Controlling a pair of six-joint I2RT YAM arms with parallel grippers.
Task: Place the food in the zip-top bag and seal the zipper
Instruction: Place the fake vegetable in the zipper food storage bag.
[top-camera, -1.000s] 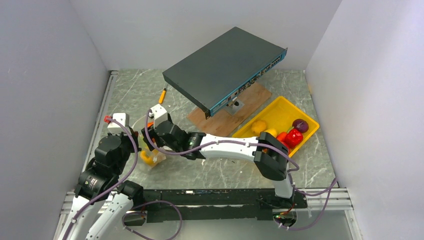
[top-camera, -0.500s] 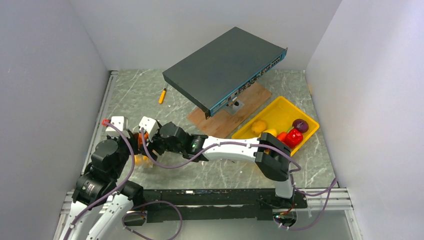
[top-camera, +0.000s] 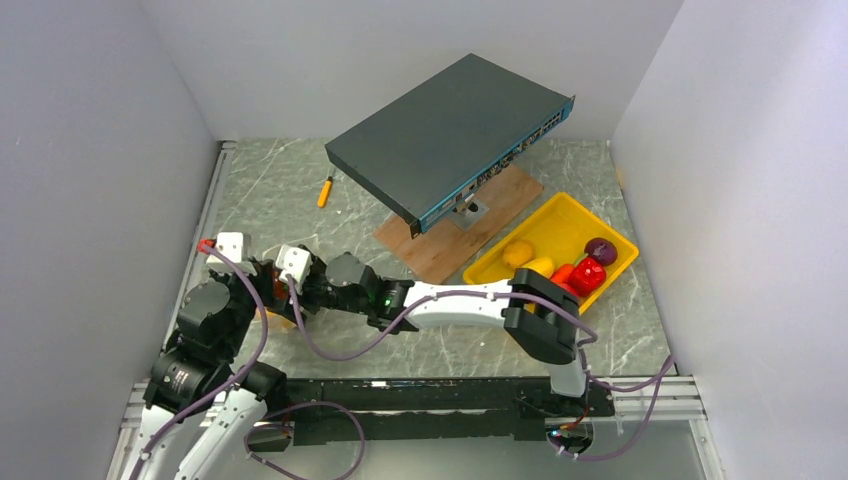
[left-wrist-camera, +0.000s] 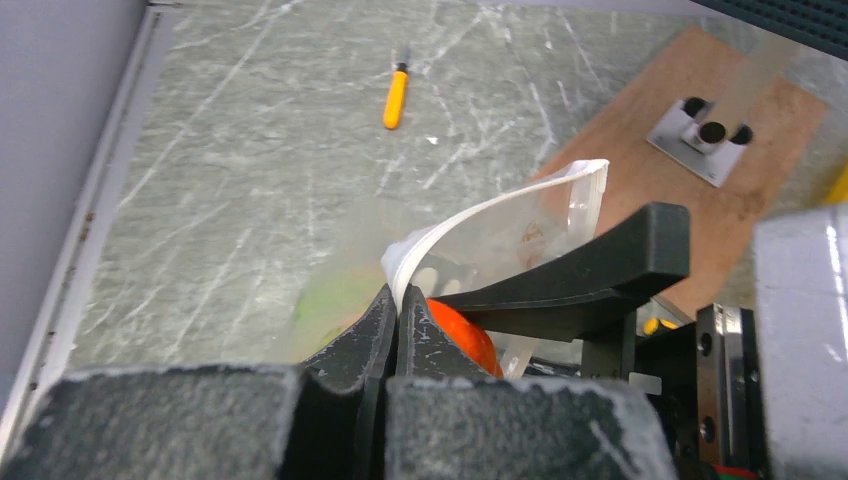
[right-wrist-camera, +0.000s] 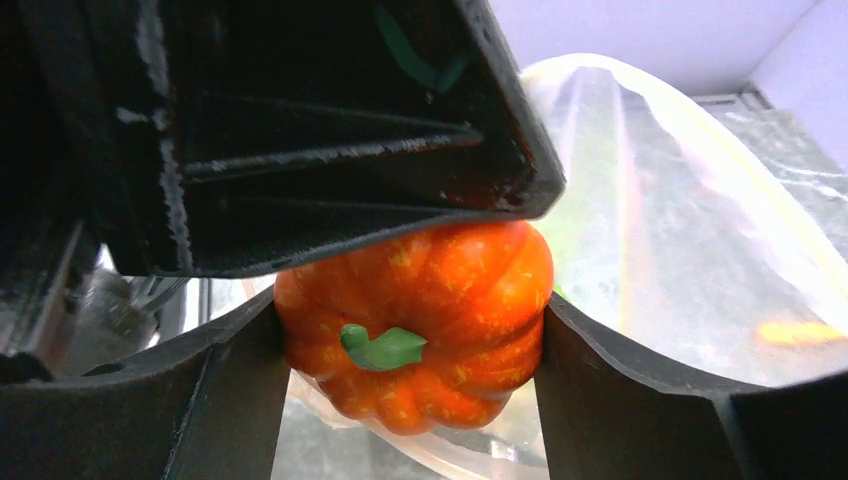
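My right gripper (right-wrist-camera: 410, 340) is shut on the orange pumpkin (right-wrist-camera: 420, 320), one finger against each side, green stem facing the camera. The pumpkin (left-wrist-camera: 455, 325) sits at the open mouth of the clear zip-top bag (left-wrist-camera: 500, 220). My left gripper (left-wrist-camera: 398, 300) is shut on the whitish zipper strip (left-wrist-camera: 460, 225) and holds the mouth edge up. Something green (right-wrist-camera: 575, 200) shows blurred through the bag wall (right-wrist-camera: 680, 230). From above, both grippers meet at the table's left (top-camera: 272, 290). More food lies in the yellow tray (top-camera: 570, 215): a purple onion (top-camera: 600, 250), a red pepper (top-camera: 588, 274), yellow pieces (top-camera: 517, 252).
A dark network switch (top-camera: 450, 135) stands raised over a wooden board (top-camera: 500, 205) at the back. An orange-handled screwdriver (top-camera: 324, 191) lies at the back left. White walls close in on three sides.
My right arm has stretched left and higher, carrying the pumpkin to the bag's mouth. The left arm has shifted slightly left, still holding the bag's edge.
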